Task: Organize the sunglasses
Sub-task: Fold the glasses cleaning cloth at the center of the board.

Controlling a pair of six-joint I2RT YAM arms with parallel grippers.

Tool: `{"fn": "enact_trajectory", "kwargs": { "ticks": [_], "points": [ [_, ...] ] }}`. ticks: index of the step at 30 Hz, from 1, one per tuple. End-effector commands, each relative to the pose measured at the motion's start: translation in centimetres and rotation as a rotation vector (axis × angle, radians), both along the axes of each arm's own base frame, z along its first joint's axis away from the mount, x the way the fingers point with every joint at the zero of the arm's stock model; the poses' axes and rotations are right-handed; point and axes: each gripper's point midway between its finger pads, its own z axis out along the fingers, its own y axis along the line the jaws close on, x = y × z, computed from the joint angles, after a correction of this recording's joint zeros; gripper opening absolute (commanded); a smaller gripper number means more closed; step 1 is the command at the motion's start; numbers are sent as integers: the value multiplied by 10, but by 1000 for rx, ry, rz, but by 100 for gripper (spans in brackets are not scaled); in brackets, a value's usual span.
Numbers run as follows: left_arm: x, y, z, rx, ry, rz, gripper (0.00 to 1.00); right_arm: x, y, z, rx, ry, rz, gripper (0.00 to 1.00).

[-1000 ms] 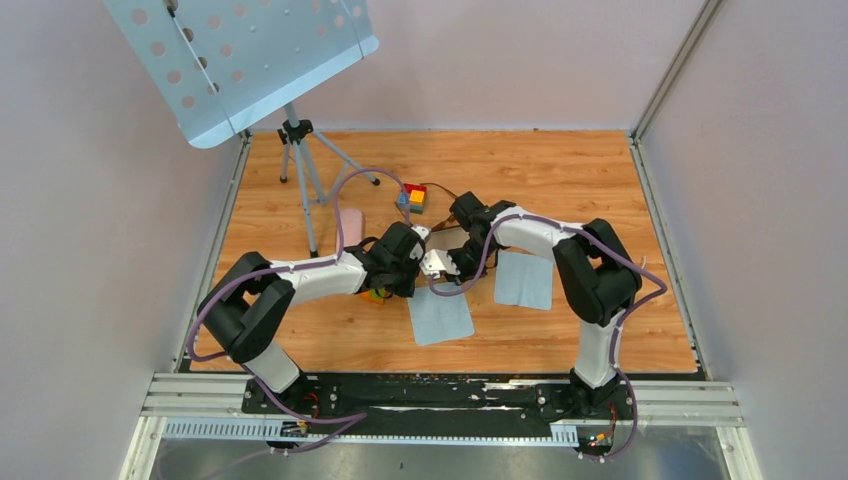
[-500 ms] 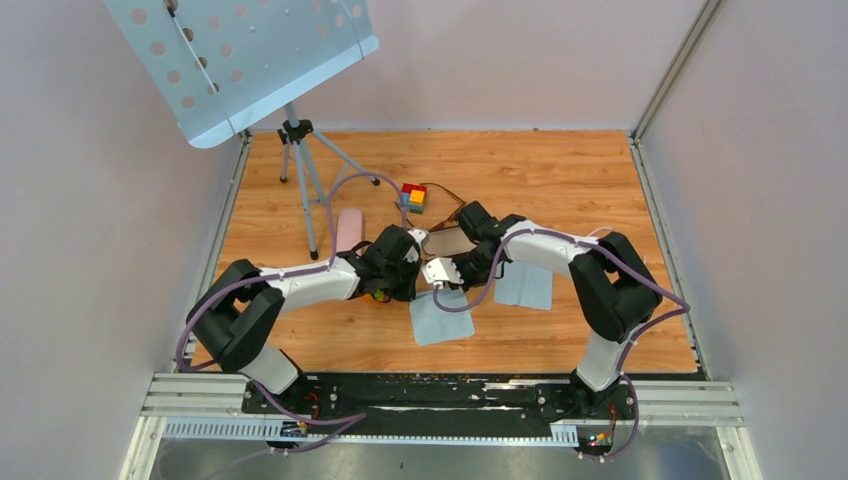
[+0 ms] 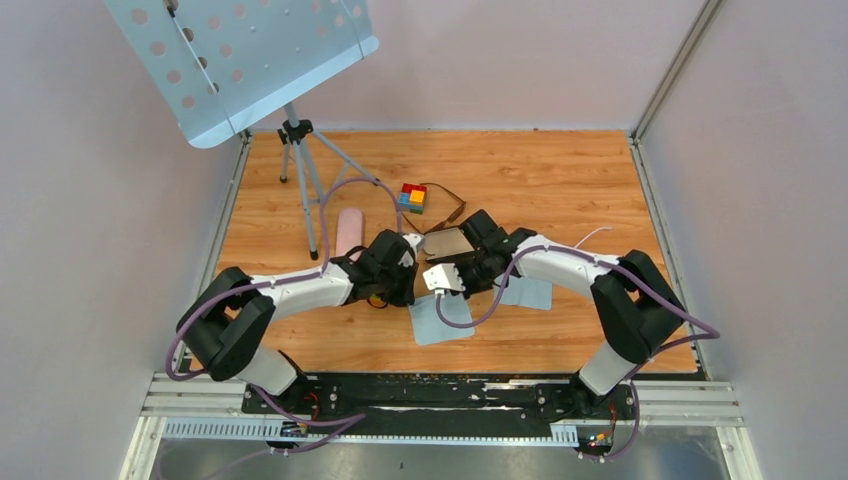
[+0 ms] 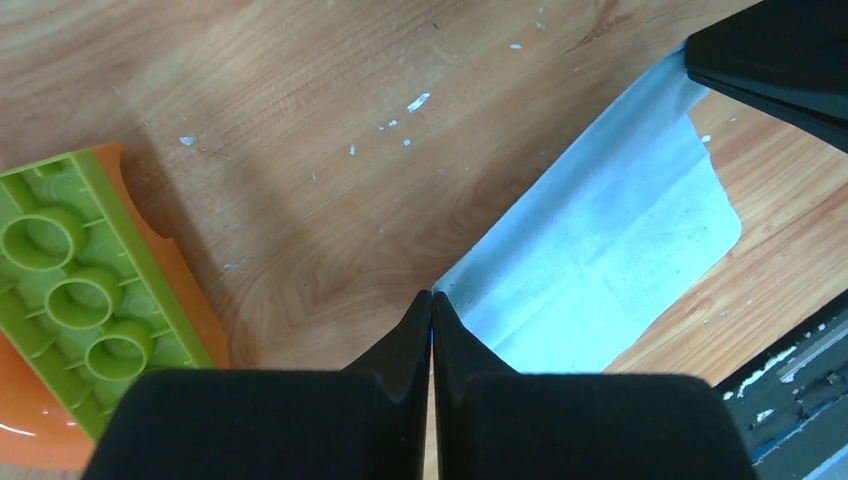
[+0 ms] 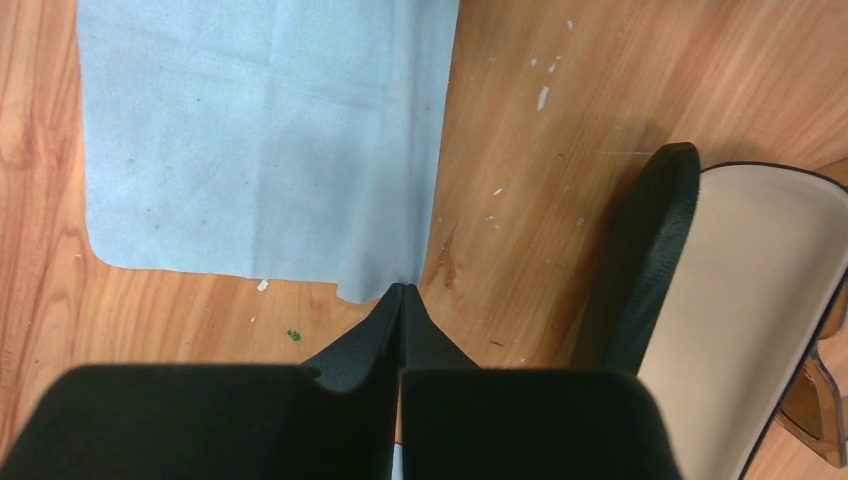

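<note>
The sunglasses [image 3: 458, 205] lie behind the open black case [image 3: 447, 242], thin brown temple arms curving toward the coloured block. A corner of their frame [image 5: 812, 415] shows past the case's rim [image 5: 650, 250]. Both grippers are low over the middle light-blue cloth [image 3: 442, 322]. My left gripper [image 3: 412, 296] [image 4: 432, 297] is shut, tips at one far corner of the cloth [image 4: 600, 250]. My right gripper [image 3: 468, 292] [image 5: 402, 288] is shut, tips at the other far corner of the cloth [image 5: 260, 140]. Whether either pinches the fabric does not show.
A pink case [image 3: 349, 232] lies behind the left arm. A green and orange brick [image 4: 80, 290] sits beside my left fingers. A coloured block [image 3: 412, 197] stands behind, a second cloth [image 3: 530, 292] under the right arm, a tripod stand [image 3: 300, 170] at the back left.
Both arms have shifted slightly toward the near edge, the grippers staying low at the middle cloth's far edge. The open case is now uncovered. Both jaws stayed shut.
</note>
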Motion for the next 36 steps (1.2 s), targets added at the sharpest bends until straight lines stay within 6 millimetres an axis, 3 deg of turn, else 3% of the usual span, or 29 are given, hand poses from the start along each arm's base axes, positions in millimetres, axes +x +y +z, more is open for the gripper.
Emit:
{"fn": "enact_trajectory", "kwargs": {
  "ticks": [1, 8, 36],
  "points": [
    [5, -2, 18, -49, -50, 2, 0, 0, 2, 6, 4, -33, -31, 0],
    [3, -8, 28, -97, -65, -17, 0, -6, 3, 15, 20, -58, -36, 0],
    [-34, -13, 11, -115, 66, -98, 0, -56, -13, -2, -38, -5, 28, 0]
  ]
}}
